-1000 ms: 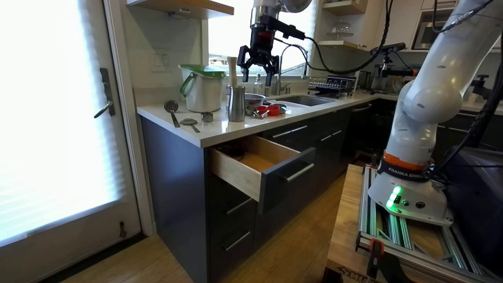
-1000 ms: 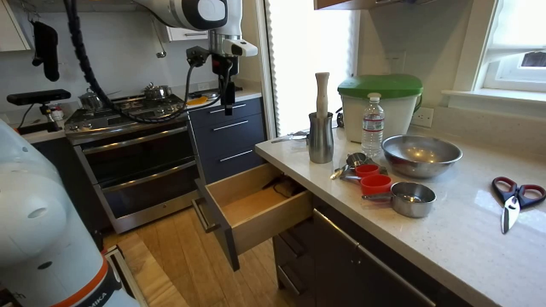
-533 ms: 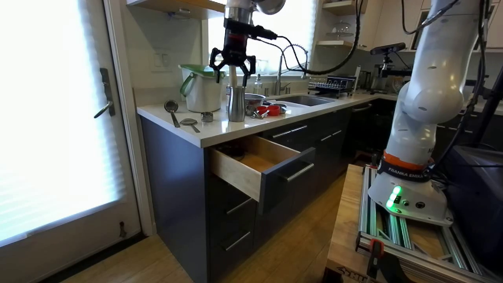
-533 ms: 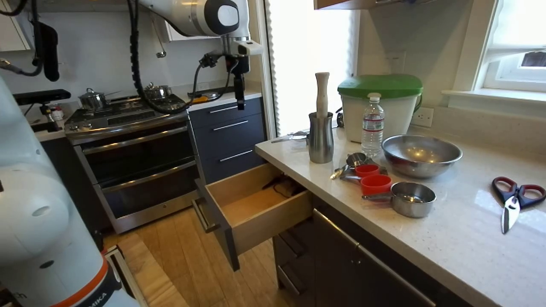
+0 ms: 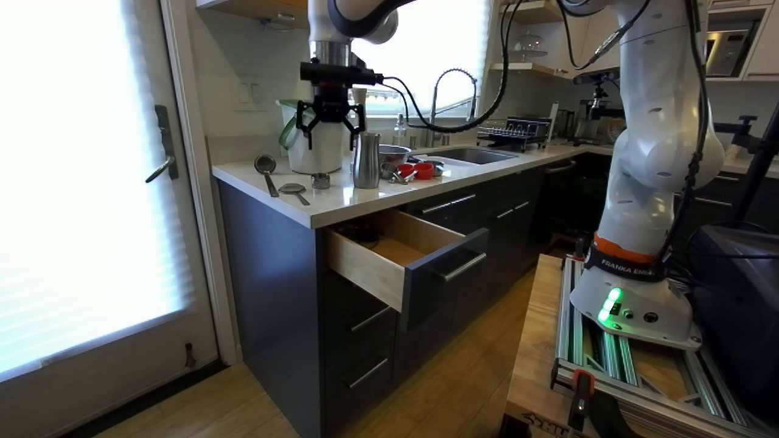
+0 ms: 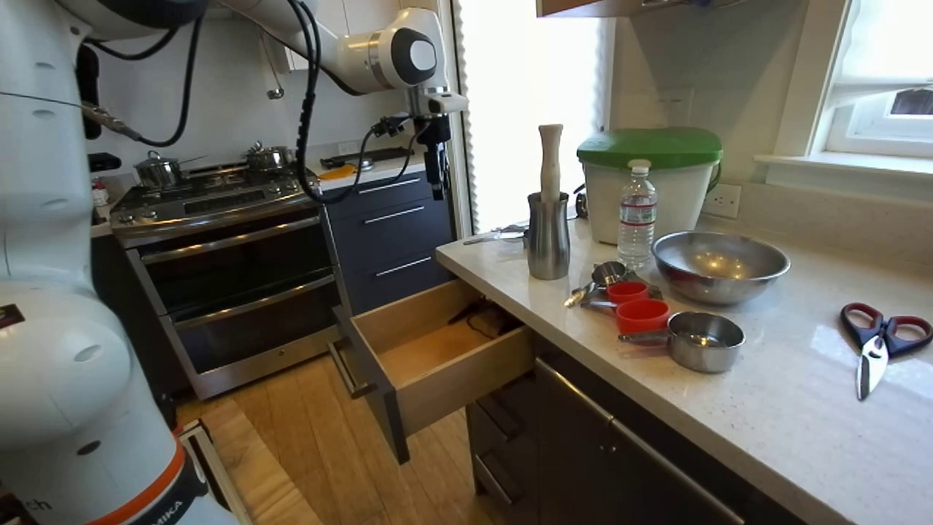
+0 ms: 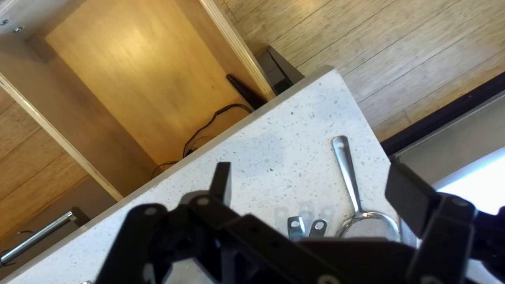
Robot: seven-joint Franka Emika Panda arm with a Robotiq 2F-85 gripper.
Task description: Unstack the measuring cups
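The small, low, silvery measuring cups [image 5: 321, 180] sit together on the white counter near its corner in an exterior view. In the wrist view only two short handle ends with holes [image 7: 296, 227] show; the cups' bowls are hidden behind the gripper body. In an exterior view they are not clearly seen behind the steel cylinder [image 6: 548, 237]. My gripper [image 5: 331, 145] is open and empty, pointing down, and hangs above the cups, clear of the counter. It also shows edge-on in an exterior view [image 6: 437, 191], and its spread fingers show in the wrist view [image 7: 315, 189].
A steel strainer [image 7: 347, 173] lies beside the cups and another lies further left. The steel cylinder holds a wooden pestle [image 6: 551, 160]. A green-lidded bin [image 6: 649, 182], bottle [image 6: 638, 219], bowl [image 6: 721, 270], red cups [image 6: 642, 315] and open drawer [image 5: 389, 243] are nearby.
My open gripper has moved from above the steel cylinder and sink side toward the counter corner, and is lower, now over the small cups. The objects on the counter have not moved.
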